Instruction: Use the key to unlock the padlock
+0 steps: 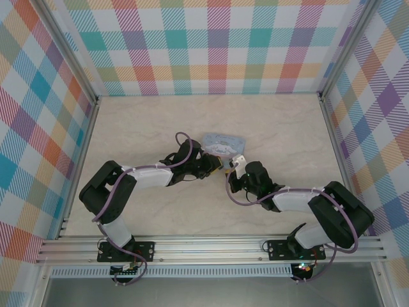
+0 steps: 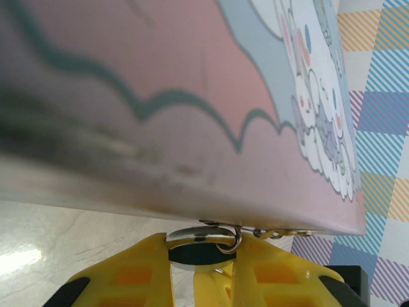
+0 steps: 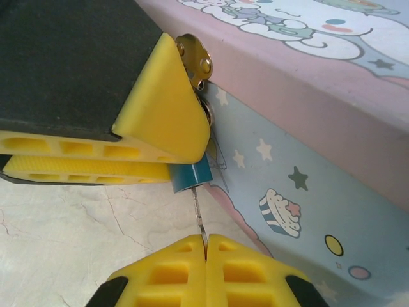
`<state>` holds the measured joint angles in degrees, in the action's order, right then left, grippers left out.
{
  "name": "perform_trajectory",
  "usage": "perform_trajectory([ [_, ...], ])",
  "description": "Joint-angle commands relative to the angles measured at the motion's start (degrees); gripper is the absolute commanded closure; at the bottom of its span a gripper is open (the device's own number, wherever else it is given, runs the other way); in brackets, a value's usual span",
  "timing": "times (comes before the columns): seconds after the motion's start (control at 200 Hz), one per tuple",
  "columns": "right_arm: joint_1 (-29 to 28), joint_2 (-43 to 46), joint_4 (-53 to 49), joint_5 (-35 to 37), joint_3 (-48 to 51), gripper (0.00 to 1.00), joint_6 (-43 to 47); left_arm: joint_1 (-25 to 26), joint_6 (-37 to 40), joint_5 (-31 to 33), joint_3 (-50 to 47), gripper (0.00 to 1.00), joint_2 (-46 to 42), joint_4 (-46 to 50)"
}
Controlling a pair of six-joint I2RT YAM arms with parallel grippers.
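The tiny padlock [image 3: 190,176] has a teal body, and its silvery shackle [image 2: 204,235] hooks through the latch on the tin's edge. My left gripper [image 2: 201,248] is shut on the padlock body, its yellow fingers [image 3: 166,109] pressing it from both sides. The slim key [image 3: 199,214] runs from the padlock's underside down into my right gripper [image 3: 206,243], which is shut on the key's head. In the top view, both grippers [image 1: 217,165] [image 1: 238,164] meet nose to nose just in front of the tin.
The light-blue and pink cartoon tin [image 1: 223,142] [image 3: 307,192] [image 2: 192,96] lies directly behind the padlock, touching distance from both grippers. Marble tabletop [image 1: 160,128] stretches around it, closed in by checked walls [image 1: 38,128].
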<state>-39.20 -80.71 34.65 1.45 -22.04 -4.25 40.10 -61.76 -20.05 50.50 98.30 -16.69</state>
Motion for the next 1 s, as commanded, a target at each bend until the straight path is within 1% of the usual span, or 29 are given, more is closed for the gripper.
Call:
perform_trajectory([
  [0.0,0.4,2.1,5.4,-1.5,0.3,1.0,-1.0,1.0,-0.8,-3.0,0.7,0.78,-2.3,-2.5],
  [0.15,0.9,3.1,4.8,-1.8,0.7,1.0,-1.0,1.0,-0.8,-2.9,0.7,0.78,-2.3,-2.5],
  [0.265,1.0,3.5,3.4,-3.4,0.3,1.0,-0.4,1.0,-0.9,-3.2,0.7,0.78,-2.2,-2.7],
  [0.39,1.0,2.2,2.3,-5.6,-0.8,1.0,-0.3,1.0,-1.4,-3.6,0.7,0.78,-2.2,-3.5],
  [0.585,1.0,-1.1,4.1,-6.8,-2.2,1.0,-0.6,1.0,-2.2,-4.5,0.7,0.78,-2.5,-4.7],
  [0.77,1.1,-2.3,6.4,-6.2,-2.6,1.0,-0.8,1.0,-2.0,-4.6,0.6,0.78,-3.2,-4.3],
  [0.995,1.7,0.2,5.4,-4.5,-1.6,1.0,0.0,1.0,-0.7,-4.3,0.4,0.78,-3.1,-2.7],
])
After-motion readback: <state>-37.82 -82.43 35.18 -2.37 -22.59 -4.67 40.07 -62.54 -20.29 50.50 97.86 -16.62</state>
